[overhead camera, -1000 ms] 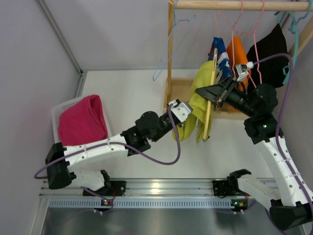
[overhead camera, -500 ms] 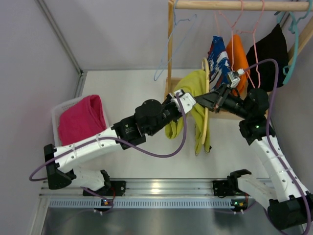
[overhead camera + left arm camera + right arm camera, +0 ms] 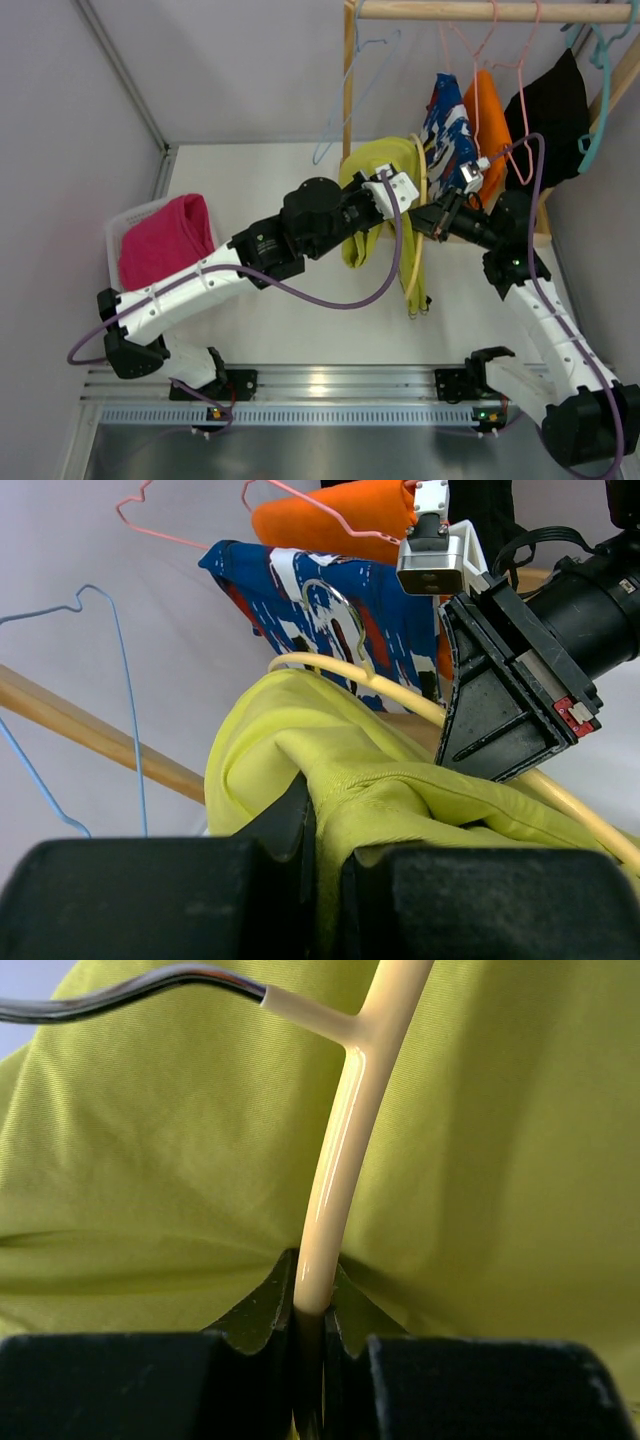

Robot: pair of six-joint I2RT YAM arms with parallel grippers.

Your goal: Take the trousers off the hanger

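Only wrist views show grips: right claw [image 3: 312, 1345] pinching cream hanger [image 3: 338, 1180]; left claw [image 3: 325, 830] pinching lime trousers [image 3: 420, 800], bunched, creased, draped over hanger.

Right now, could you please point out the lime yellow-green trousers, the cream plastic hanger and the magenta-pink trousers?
lime yellow-green trousers [image 3: 380, 790]: left wrist view, bunched fold.
cream plastic hanger [image 3: 335, 1190]: right wrist view, its arm.
magenta-pink trousers [image 3: 165, 245]: top external view, middle.
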